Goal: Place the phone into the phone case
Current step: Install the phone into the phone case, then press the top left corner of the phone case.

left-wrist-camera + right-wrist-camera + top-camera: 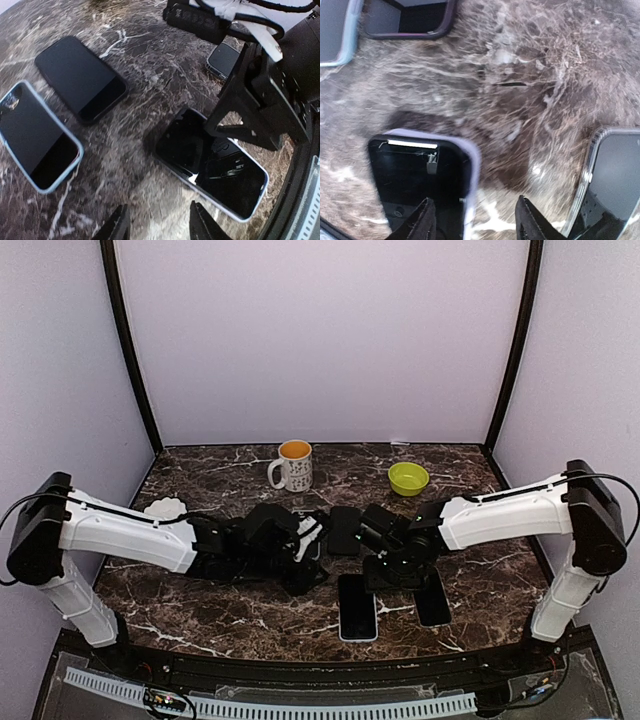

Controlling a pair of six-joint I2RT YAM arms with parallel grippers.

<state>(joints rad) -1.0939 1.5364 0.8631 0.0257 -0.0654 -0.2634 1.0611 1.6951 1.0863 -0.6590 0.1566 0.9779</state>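
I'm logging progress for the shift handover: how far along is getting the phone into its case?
Done: the phone lies in the lavender-edged case, not yet fully pressed in; the dark case looks empty, lying flat beside the blue-rimmed phone. In hand: the left gripper and right gripper hover open by the lavender-edged case, neither holding it. Remaining: press the phone fully into the lavender-edged case.

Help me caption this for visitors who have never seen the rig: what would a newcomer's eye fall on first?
Two white-and-black arms, the left arm and the right arm, meet head-on at the middle of the dark marbled table. Just in front of them lie a pale-rimmed phone and a black phone-shaped slab, flat, side by side. At the back, an orange-lined mug and a lime-green bowl are the brightest colours.
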